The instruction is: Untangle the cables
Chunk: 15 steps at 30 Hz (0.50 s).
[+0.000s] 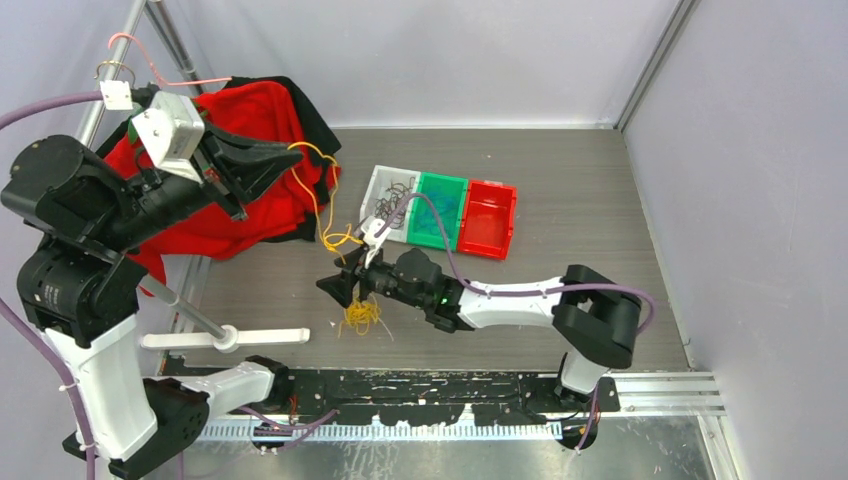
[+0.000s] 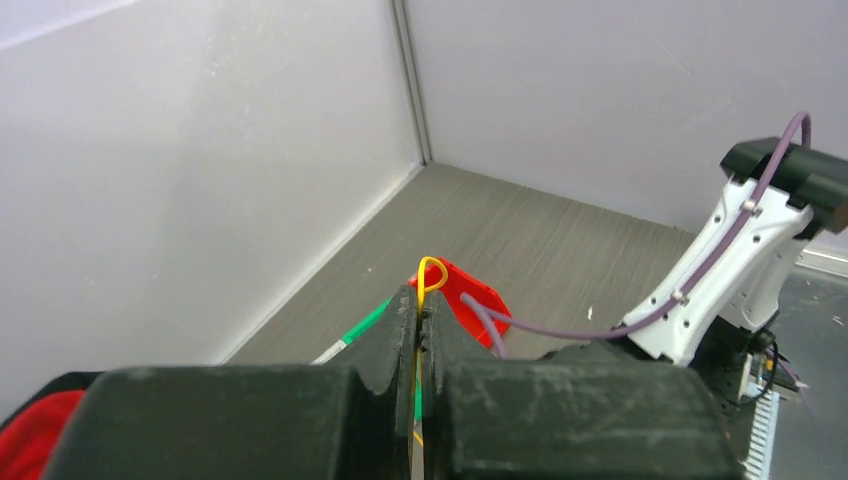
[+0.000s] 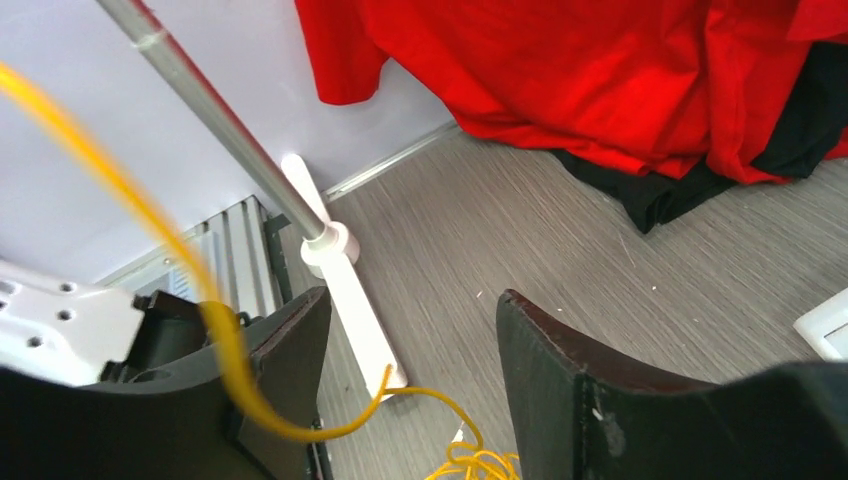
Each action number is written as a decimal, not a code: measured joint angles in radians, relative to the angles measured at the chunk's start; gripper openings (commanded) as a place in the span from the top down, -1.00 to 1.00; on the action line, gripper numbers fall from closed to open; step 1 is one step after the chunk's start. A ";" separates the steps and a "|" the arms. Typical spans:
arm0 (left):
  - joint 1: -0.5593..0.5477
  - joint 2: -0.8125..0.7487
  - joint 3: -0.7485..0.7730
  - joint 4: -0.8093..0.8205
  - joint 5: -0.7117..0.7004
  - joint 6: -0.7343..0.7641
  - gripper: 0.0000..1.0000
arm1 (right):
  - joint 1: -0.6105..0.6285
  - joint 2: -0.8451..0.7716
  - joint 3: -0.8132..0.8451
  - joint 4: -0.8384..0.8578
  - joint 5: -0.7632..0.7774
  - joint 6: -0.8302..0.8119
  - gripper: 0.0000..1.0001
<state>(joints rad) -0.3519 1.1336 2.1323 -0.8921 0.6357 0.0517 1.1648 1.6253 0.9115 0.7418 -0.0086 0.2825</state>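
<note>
L gripper (image 1: pixel 288 152), raised over the crumpled red fabric heap (image 1: pixel 255 110), was clamped shut on the thin yellow-orange cord (image 1: pixel 318 205). The cord ran down to its knotted clump (image 1: pixel 360 316) on the grey counter (image 1: pixel 560 180). R gripper (image 1: pixel 338 288) stood open well above that clump, holding nothing. Best approach, prob.: R pins the clump low, L pulls gently & steadily so loops slip free, not tighten.

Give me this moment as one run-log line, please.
left gripper: shut on yellow cable, raised | right gripper: open well above yellow tangle | status: not yet untangled
</note>
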 measured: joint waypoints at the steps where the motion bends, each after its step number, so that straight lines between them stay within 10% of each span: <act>1: 0.000 0.006 0.018 0.001 -0.002 0.000 1.00 | 0.000 0.023 0.013 0.009 0.009 -0.001 -0.27; 15: 0.000 0.060 0.275 0.174 -0.146 -0.006 1.00 | -0.002 0.221 -0.156 0.131 0.191 0.011 -0.06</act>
<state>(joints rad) -0.3519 1.1931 2.4077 -0.7181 0.4900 0.0452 1.1625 1.8465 0.7551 0.8726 0.1822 0.2932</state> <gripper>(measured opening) 0.010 0.527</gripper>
